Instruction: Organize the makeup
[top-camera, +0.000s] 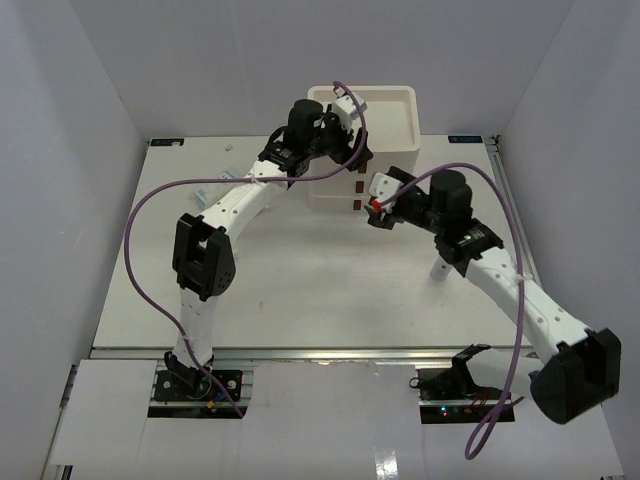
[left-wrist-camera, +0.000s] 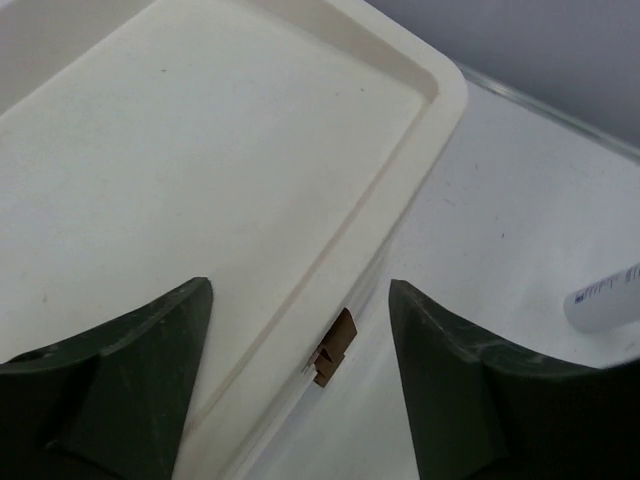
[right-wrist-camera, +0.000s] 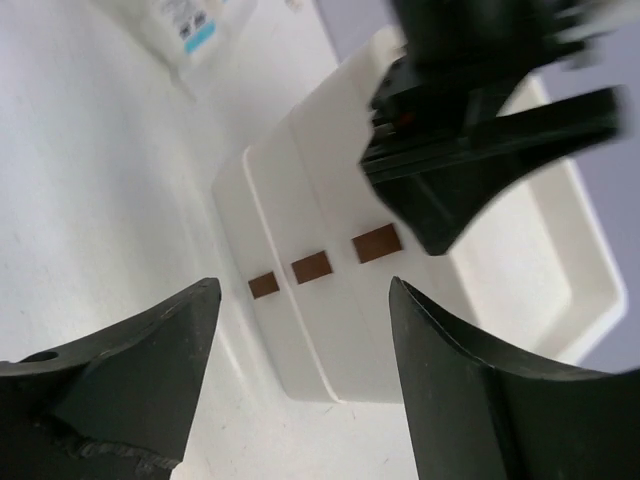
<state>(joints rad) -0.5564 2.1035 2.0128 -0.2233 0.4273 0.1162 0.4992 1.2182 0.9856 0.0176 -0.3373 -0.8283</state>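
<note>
The makeup in view is a clear packet with white-blue contents (right-wrist-camera: 195, 25) lying on the table left of the box, seen from above as packets (top-camera: 205, 195), and the end of a white tube (left-wrist-camera: 605, 298) on the table. My left gripper (left-wrist-camera: 300, 340) (top-camera: 345, 112) hangs open and empty over the front rim of the white drawer box (top-camera: 385, 140). The box's top tray (left-wrist-camera: 200, 180) holds nothing that I can see. My right gripper (right-wrist-camera: 300, 340) (top-camera: 375, 200) is open and empty, facing the box's three brown handles (right-wrist-camera: 311, 267) from a short distance.
A small white object (top-camera: 438, 268) stands on the table under the right forearm. A tiny white scrap (top-camera: 228, 147) lies near the far left edge. White walls close in the table on three sides. The left arm's purple cable loops over the box.
</note>
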